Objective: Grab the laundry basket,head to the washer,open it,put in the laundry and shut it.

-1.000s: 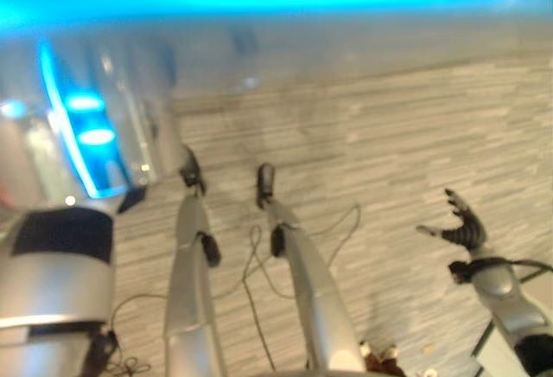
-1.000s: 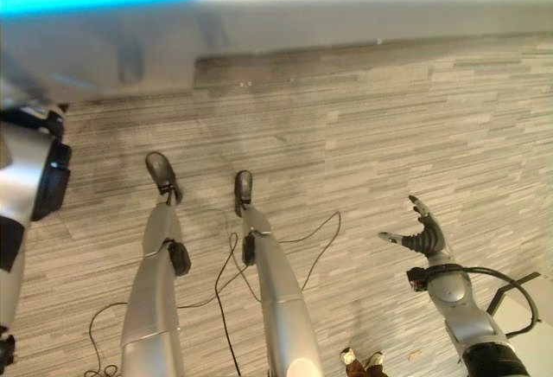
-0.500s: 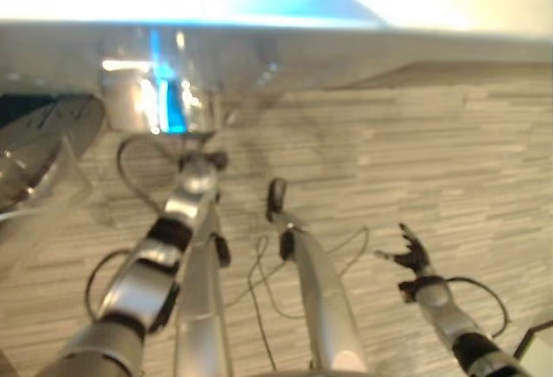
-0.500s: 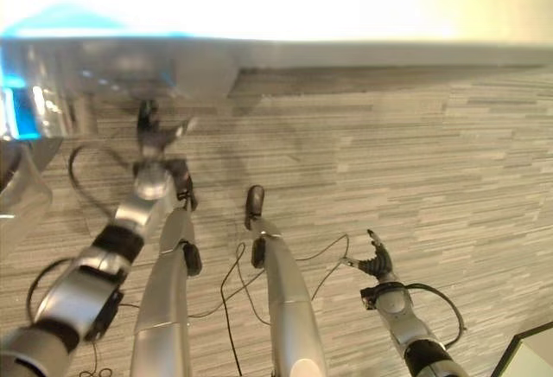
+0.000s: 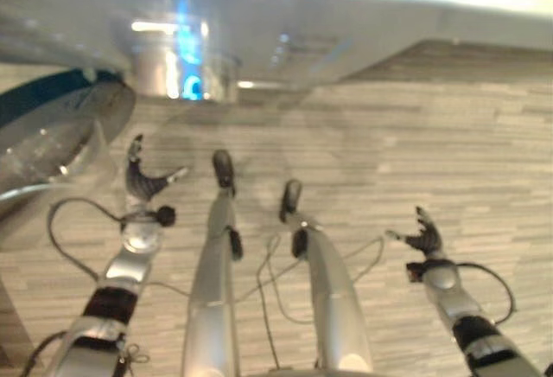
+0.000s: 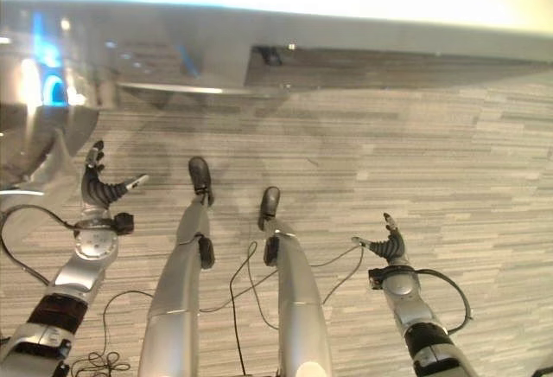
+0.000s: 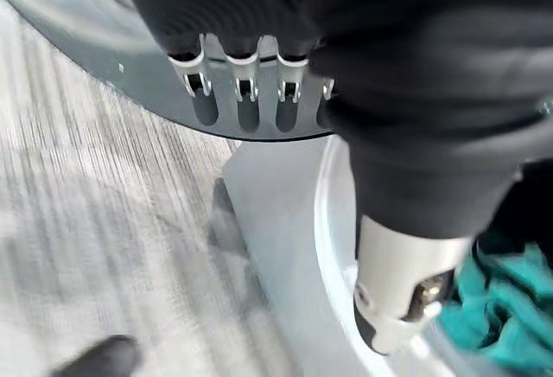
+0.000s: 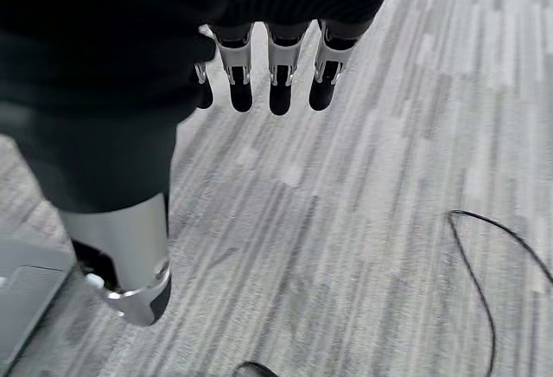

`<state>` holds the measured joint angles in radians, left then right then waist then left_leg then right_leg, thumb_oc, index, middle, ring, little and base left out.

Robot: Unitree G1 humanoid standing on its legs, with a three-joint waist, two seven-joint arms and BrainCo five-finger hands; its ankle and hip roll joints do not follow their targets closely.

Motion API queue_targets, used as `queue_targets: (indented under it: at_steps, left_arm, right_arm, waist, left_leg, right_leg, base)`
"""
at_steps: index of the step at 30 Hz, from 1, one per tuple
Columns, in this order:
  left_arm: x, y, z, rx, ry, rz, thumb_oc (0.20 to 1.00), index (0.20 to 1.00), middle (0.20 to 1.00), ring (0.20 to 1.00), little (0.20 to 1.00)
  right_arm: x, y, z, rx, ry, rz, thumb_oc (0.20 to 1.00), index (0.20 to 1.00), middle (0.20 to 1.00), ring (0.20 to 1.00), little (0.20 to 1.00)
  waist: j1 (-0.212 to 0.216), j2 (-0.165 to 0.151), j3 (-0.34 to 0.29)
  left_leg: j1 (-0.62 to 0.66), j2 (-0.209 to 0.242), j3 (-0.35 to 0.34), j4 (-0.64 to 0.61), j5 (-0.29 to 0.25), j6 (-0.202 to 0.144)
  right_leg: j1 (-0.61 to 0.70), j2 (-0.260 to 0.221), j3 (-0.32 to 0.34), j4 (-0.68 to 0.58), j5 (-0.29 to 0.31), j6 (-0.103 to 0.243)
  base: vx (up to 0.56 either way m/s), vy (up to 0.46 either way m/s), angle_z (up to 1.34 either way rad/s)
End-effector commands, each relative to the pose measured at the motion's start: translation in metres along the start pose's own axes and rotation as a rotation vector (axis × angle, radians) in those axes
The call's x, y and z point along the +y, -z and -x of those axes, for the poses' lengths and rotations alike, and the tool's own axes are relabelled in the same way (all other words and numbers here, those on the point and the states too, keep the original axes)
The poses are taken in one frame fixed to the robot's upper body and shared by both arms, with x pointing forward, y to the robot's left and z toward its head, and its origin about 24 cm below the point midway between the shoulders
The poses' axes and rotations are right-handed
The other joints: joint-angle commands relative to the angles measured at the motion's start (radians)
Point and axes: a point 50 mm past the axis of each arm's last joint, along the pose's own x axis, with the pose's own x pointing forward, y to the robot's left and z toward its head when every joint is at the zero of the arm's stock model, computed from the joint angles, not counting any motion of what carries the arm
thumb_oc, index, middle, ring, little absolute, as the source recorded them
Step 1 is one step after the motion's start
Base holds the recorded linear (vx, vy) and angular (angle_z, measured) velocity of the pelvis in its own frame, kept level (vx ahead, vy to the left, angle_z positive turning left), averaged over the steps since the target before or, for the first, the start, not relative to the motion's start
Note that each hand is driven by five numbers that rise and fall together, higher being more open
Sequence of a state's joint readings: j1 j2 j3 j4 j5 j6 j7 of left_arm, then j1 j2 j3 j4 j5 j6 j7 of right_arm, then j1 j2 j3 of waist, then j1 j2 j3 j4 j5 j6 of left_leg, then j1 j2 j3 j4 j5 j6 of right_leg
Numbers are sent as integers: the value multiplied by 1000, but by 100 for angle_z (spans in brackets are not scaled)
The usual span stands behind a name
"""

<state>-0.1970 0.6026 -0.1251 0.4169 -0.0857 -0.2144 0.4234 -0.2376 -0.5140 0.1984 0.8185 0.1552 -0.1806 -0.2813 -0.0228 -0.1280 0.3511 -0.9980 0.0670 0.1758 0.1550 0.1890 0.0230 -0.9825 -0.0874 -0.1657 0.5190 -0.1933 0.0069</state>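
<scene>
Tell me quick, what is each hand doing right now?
Left hand: open, holding nothing, beside the washer door.
Right hand: open, empty, over the floor.

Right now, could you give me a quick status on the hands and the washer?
Left hand open beside the washer door. Right hand open, holding nothing. Door open; teal laundry inside.

A laundry area with a lab or showroom feel. A front-loading washer's round glass door stands swung open just beside the left hand, teal laundry lies within, and grey striped carpet spreads around.
</scene>
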Motion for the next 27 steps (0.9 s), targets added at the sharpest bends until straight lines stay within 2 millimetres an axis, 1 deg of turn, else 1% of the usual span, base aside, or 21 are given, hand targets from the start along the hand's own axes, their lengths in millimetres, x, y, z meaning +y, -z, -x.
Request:
queue_targets:
  at_steps: [1, 2, 6, 9, 10, 11, 14, 18, 22, 24, 27]
  left_arm:
    - [-6, 13, 17, 6, 87, -19, 1000, 1000, 1000, 1000, 1000]
    - [-3, 22, 24, 31, 130, -54, 1000, 1000, 1000, 1000, 1000]
    - [-8, 39, 38, 104, 213, -80, 1000, 1000, 1000, 1000, 1000]
    - [-10, 52, 49, 162, 248, -87, 1000, 1000, 1000, 1000, 1000]
    - [-10, 52, 49, 162, 248, -87, 1000, 1000, 1000, 1000, 1000]
    - [-12, 59, 56, 198, 276, -92, 1000, 1000, 1000, 1000, 1000]
    - [-18, 71, 68, 259, 321, -99, 1000, 1000, 1000, 1000, 1000]
    - [-28, 83, 84, 326, 373, -94, 1000, 1000, 1000, 1000, 1000]
    - [-34, 89, 96, 367, 411, -77, 1000, 1000, 1000, 1000, 1000]
    - [-35, 90, 98, 374, 416, -73, 1000, 1000, 1000, 1000, 1000]
    - [-38, 94, 105, 406, 427, -54, 1000, 1000, 1000, 1000, 1000]
  right_arm:
    - [-29, 35, 10, 124, 46, 76, 1000, 1000, 1000, 1000, 1000]
    - [-30, 44, 12, 168, 40, 76, 1000, 1000, 1000, 1000, 1000]
    - [-30, 54, 12, 236, 32, 83, 1000, 1000, 1000, 1000, 1000]
    - [-24, 62, 15, 284, 2, 102, 1000, 1000, 1000, 1000, 1000]
    - [-23, 62, 15, 283, 2, 102, 1000, 1000, 1000, 1000, 1000]
    - [-19, 69, 19, 321, -19, 108, 1000, 1000, 1000, 1000, 1000]
    - [-9, 77, 24, 363, -47, 94, 1000, 1000, 1000, 1000, 1000]
    - [2, 87, 32, 409, -75, 82, 1000, 1000, 1000, 1000, 1000]
    - [9, 101, 45, 458, -100, 78, 1000, 1000, 1000, 1000, 1000]
    - [11, 104, 49, 474, -107, 72, 1000, 1000, 1000, 1000, 1000]
    - [19, 117, 62, 530, -128, 51, 1000, 1000, 1000, 1000, 1000]
  waist:
    - [-4, 54, -57]
    - [4, 61, -65]
    - [21, 73, -84]
    - [36, 79, -98]
    - [35, 78, -94]
    - [44, 80, -106]
    - [58, 85, -115]
    - [76, 92, -124]
    - [87, 100, -131]
    - [91, 100, -131]
    - [99, 102, -137]
  left_leg:
    - [-33, -7, -17, 46, -94, -9]
    - [4, -11, -19, 39, -90, -12]
    - [68, -16, -24, 33, -72, -20]
    - [128, -17, -34, 21, -52, -30]
    - [134, -18, -34, 19, -51, -30]
    - [167, -17, -40, 12, -37, -36]
    - [234, -14, -46, -6, -11, -48]
    - [326, -9, -55, -42, 25, -64]
    - [423, -3, -71, -84, 60, -77]
    - [444, 0, -77, -95, 68, -80]
    - [513, 12, -100, -134, 98, -89]
  right_leg:
    - [223, 112, -49, -180, -45, -44]
    - [251, 114, -53, -180, -52, -48]
    - [315, 117, -61, -179, -69, -59]
    - [377, 121, -71, -188, -85, -69]
    - [382, 121, -71, -190, -85, -69]
    - [420, 124, -76, -197, -93, -72]
    - [494, 125, -87, -216, -103, -76]
    - [603, 125, -103, -256, -112, -75]
    - [710, 128, -123, -296, -113, -71]
    - [733, 129, -126, -303, -112, -68]
    - [804, 138, -131, -324, -115, -66]
  base:
    - [28, -14, 11]
    - [35, -21, 16]
    - [16, -43, 9]
    - [12, -59, 5]
    - [11, -60, 5]
    - [14, -60, 7]
    - [15, -60, 13]
    - [18, -51, 11]
    - [9, -53, 19]
    - [-14, -39, 20]
    - [-28, -53, 7]
